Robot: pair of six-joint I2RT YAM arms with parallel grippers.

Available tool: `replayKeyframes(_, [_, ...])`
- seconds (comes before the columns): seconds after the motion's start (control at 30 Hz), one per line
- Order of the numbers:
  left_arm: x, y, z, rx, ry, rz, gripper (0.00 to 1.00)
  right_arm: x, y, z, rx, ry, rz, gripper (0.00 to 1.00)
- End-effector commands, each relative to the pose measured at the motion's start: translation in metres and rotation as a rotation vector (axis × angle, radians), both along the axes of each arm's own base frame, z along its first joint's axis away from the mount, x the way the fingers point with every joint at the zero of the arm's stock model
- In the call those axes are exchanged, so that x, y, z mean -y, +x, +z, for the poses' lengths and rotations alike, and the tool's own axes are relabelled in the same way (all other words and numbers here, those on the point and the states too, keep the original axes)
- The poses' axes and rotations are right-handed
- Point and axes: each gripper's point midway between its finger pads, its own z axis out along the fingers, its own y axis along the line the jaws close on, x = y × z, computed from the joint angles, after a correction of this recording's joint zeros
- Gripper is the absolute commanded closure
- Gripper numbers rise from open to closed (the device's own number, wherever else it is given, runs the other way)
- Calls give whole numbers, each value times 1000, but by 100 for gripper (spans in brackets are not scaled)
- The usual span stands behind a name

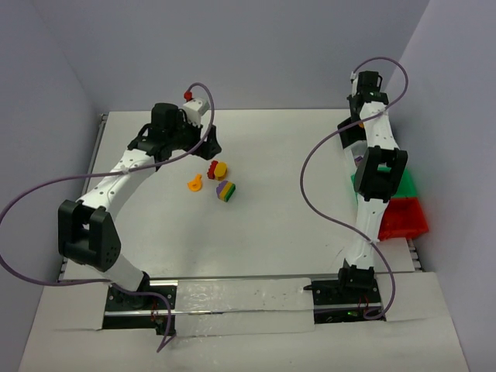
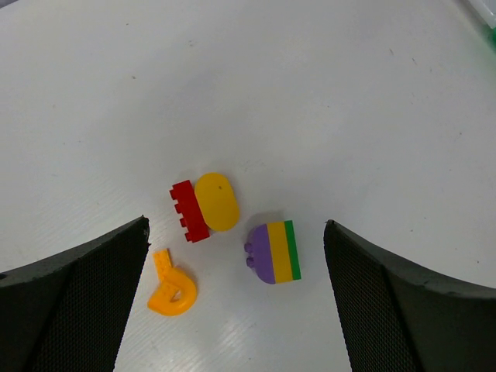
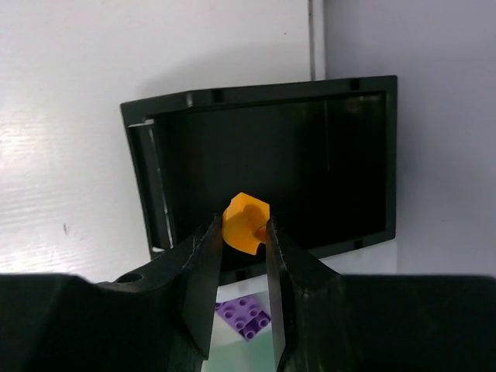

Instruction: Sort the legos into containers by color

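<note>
One orange piece (image 3: 248, 217) was clamped between the fingers (image 3: 203, 267) of the right gripper (image 3: 242, 229), jaws closed on it from both sides. Right wrist view had it lined up against the open inside of the black bin (image 3: 256, 91). Just below that bin's near wall, a purple studded plate (image 3: 246, 316) lay on a pale surface; couldn't tell which container that was. Top view: right arm was extended to the far right corner of the table (image 1: 294, 225), with the green bin (image 1: 411, 184) and red bin (image 1: 408, 218) side by side at the right edge, partly behind the arm.

Four loose items sat left of centre on the table. Touching pair: red brick (image 2: 189, 211) and yellow oval piece (image 2: 217, 201). Close by but apart from them, an orange curled piece (image 2: 172, 290). On the other side, the stacked purple-yellow-green block (image 2: 273, 252) lay on its side, clear of the rest. The left gripper (image 1: 208, 145) hung above this group, jaws wide apart, holding nothing. Its fingers (image 2: 77, 310) framed the pieces in the left wrist view.
</note>
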Motion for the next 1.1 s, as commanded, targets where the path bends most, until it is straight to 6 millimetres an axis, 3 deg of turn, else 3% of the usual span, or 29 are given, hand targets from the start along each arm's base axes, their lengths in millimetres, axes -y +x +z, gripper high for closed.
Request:
replayKeyframes(0.0, [-21,9,2,-3,-17,57,1,13,24,18,106,-58,-31,52])
replayKeyframes(0.1, [-42,8,-9,-38,-1,93,1,14,26,8,89,-64,-28,37])
replayKeyframes(0.23, [-75,7,-24,-59,38,124,1,16,28,4,85,-71,-31,30])
replayKeyframes(0.4, [-106,-2,-43,-77,76,150,1,13,26,12,96,-59,-28,28])
replayKeyframes(0.5, [-118,-11,-60,-61,137,109,9,4,19,22,102,-21,-9,26])
replayKeyframes(0.63, [-114,-33,-87,-68,174,-44,11,-29,6,59,140,49,69,10])
replayKeyframes(0.73, [-112,-38,-105,-51,206,-124,8,-63,-6,74,138,126,145,0])
replayKeyframes(0.83, [-112,-30,-124,-42,225,-149,7,-103,-24,85,114,229,223,0])
replayKeyframes(0.93, [-106,-21,-137,-50,198,-161,7,-131,-40,93,105,305,272,0])
replayKeyframes(1.07, [-93,-11,-147,-11,181,-204,5,-151,-54,96,85,367,301,0])
